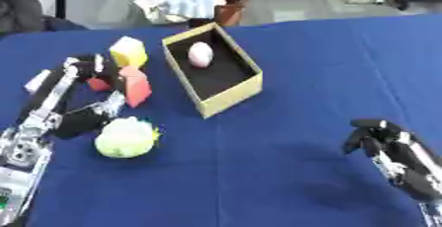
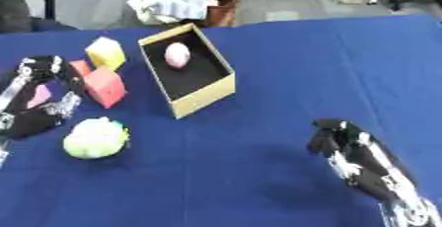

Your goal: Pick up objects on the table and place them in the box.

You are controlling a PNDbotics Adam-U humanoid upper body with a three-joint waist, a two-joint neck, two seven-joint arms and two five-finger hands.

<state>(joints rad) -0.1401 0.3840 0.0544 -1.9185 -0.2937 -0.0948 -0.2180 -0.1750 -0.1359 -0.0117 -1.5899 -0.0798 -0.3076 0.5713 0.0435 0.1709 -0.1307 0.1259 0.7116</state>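
The box (image 1: pixel 231 94) — an open cardboard one with a dark inside — sits on the blue desk (image 1: pixel 293 63), tilted askew, with a pale pink egg-shaped object (image 1: pixel 200 54) lying in its far end. Left of it stand a yellow block (image 1: pixel 128 51) and a red block (image 1: pixel 135 86), the red one about a block's width from the box wall. Nearer lies a yellow-green fuzzy ball (image 1: pixel 126 137). The left robot hand (image 1: pixel 86 80) reaches beside the red block — whether its fingers grip anything I cannot tell. The right robot hand (image 2: pixel 345 144) hovers well apart at lower right, fingers curled, holding nothing.
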